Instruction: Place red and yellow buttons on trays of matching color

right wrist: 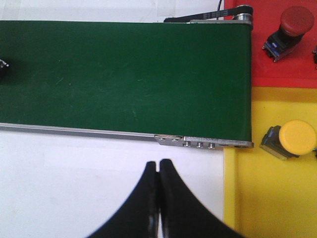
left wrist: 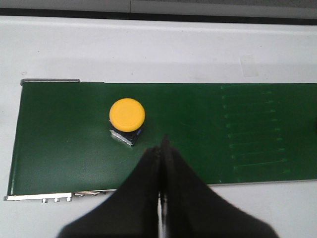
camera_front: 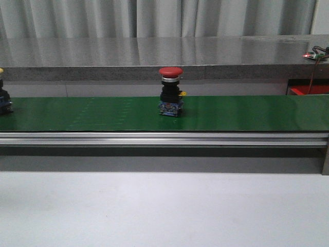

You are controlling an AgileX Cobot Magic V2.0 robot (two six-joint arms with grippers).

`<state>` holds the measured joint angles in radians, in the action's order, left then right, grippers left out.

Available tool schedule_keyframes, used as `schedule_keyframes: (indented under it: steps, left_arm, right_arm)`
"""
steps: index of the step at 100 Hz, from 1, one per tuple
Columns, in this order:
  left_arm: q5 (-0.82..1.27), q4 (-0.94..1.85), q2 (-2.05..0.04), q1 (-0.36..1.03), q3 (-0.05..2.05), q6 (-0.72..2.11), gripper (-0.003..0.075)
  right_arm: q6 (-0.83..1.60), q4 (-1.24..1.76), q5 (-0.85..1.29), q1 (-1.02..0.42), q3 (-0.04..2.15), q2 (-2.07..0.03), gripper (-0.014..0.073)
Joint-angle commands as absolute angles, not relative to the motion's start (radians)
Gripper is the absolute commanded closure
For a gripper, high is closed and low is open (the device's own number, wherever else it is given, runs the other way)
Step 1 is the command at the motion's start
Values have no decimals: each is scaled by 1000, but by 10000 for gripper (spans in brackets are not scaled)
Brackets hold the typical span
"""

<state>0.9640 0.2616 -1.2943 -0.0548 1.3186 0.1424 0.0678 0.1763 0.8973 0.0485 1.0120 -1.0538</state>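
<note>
Red button [camera_front: 170, 91]: stood upright mid-frame on the green belt [camera_front: 247, 113], awaiting pickup.
Yellow button [left wrist: 127, 119]: centre-left on belt, just beyond left fingers [left wrist: 161, 148].
Left fingers: pressed together, empty.
Right fingers [right wrist: 158, 166]: pressed together, empty.
Trays: red tray [right wrist: 257, 54] and yellow tray [right wrist: 257, 198] at frame right, each holding a matching button.

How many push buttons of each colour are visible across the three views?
Red mushroom-head push buttons: 2 (one on the green conveyor belt, one on the red tray).
Yellow round-head push buttons: 2 (one on the belt, one on the yellow tray).
Total: 4
</note>
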Motion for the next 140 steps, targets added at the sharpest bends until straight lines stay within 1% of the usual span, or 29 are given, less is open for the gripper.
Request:
schedule_keyframes:
  steps: [1, 22, 38, 65, 70, 76, 79, 82, 84, 87, 88, 90, 91, 92, 96, 101, 106, 140]
  left_arm:
    - [888, 284, -1239, -47, 1316, 150, 739]
    - [869, 284, -1200, -47, 1291, 156, 739]
    - [870, 284, -1198, -47, 1291, 160, 739]
    - [870, 284, -1196, -47, 1291, 173, 739]
    - [870, 284, -1196, -47, 1291, 173, 739]
    - [870, 284, -1196, -47, 1291, 173, 739]
    - [870, 284, -1196, -47, 1291, 173, 739]
    - [870, 284, -1196, -47, 1291, 173, 739]
    - [870, 284, -1196, -47, 1291, 173, 739]
    - [870, 284, -1196, -47, 1291, 173, 739]
    - [870, 284, -1196, -47, 1291, 173, 739]
    - [870, 284, -1196, -47, 1291, 173, 739]
    - [870, 284, -1196, -47, 1291, 173, 739]
    - [870, 284, -1196, -47, 1291, 173, 739]
    - [869, 284, -1196, -47, 1291, 173, 739]
    - [869, 284, -1196, -47, 1291, 173, 739]
    - [869, 284, -1196, -47, 1291, 173, 739]
    - [867, 284, -1196, -47, 1291, 173, 739]
  right_arm:
    - [74, 189, 855, 47, 1036, -1036, 667]
    - [117, 191, 862, 46, 1046, -1043, 667]
    - [125, 233, 904, 43, 1104, -1092, 665]
    - [157, 235, 945, -58, 1225, -1246, 653]
    - [161, 235, 951, -81, 1250, -1280, 616]
    - [166, 235, 960, -105, 1282, -1326, 522]
    - [167, 235, 963, -119, 1297, -1346, 464]
    - [167, 234, 968, -131, 1313, -1367, 379]
    - [167, 233, 971, -140, 1325, -1383, 342]
    - [167, 232, 975, -151, 1343, -1411, 247]
    - [167, 232, 975, -156, 1352, -1416, 228]
    - [167, 231, 977, -163, 1365, -1437, 156]
    - [167, 231, 977, -165, 1370, -1437, 156]
    - [167, 231, 978, -167, 1375, -1448, 123]
    - [167, 231, 980, -180, 1405, -1475, 40]
    - [167, 231, 987, -194, 1441, -1517, -18]
    - [167, 231, 996, -205, 1479, -1552, -36]
    - [167, 225, 1103, -267, 1742, -1757, -35]
